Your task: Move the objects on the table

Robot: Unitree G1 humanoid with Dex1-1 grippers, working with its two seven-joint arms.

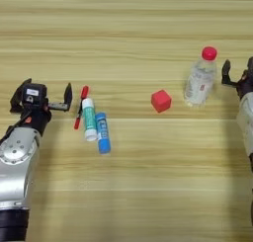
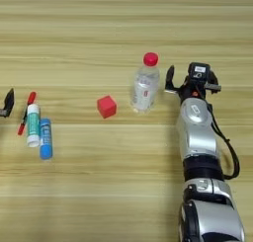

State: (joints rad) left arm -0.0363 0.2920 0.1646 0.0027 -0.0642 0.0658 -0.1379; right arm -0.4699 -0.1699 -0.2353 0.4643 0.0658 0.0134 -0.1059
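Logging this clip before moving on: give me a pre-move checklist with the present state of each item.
1. Bottle upright, red cap on: ok.
2. Right end effector open beside the bottle, not touching: ok.
3. Left end effector open, holding nothing: ok.
4. Red pen, white tube and blue glue stick lying flat, close together: ok.
5. Red cube apart from the bottle: ok.
6. Whether the bottle holds liquid: cannot tell.

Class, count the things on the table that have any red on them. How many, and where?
3: the thin red pen at left beside the white tube, the small red cube mid-table, and the red-capped bottle standing right of it.
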